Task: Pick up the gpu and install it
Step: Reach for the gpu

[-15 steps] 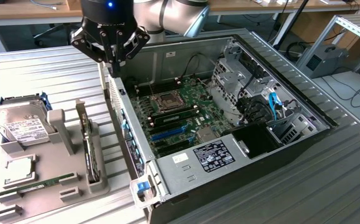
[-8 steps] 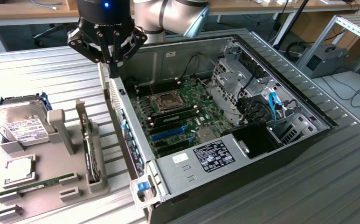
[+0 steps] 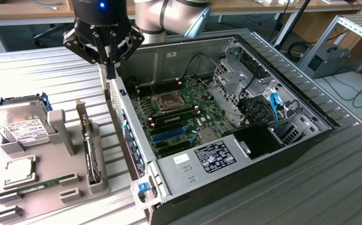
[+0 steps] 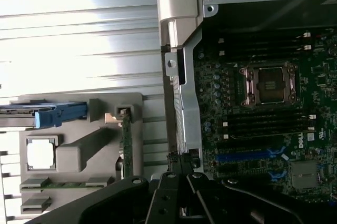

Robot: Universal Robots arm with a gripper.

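- While the arm hangs over the scene, a ribbed metal table (image 3: 37,75) carries everything, and a grey moulded holder (image 3: 43,199) lies on it at the exterior view's left.
- At the holder's far-left end, a silver hard drive (image 3: 19,124) with a white label sits in a blue-edged carrier.
- Nearer the camera, a square processor chip (image 3: 19,169) lies flat in its own pocket. A narrow green RAM stick (image 3: 37,184) lies in a slot just beside it.
- Along the holder's right-hand side, the gpu (image 3: 90,154) stands on its long edge in an upright slot, well apart from the gripper.
- Right of the holder, the gripper (image 3: 110,72) points straight down above the computer case's left wall, near its far corner. Its two fingers are pressed together, tip to tip.
- The computer case (image 3: 168,56) lies on its side with its open face up.
- Inside it, a green motherboard (image 3: 187,110) covers the floor. It has an open processor socket (image 3: 168,101), with blue card slots (image 3: 168,134) nearer the camera.
- A power supply (image 3: 212,157) with a black label fills the case's near end.
- At the case's right side stands a metal drive cage (image 3: 231,77), and a blue cable (image 3: 275,103) runs down among black wires.
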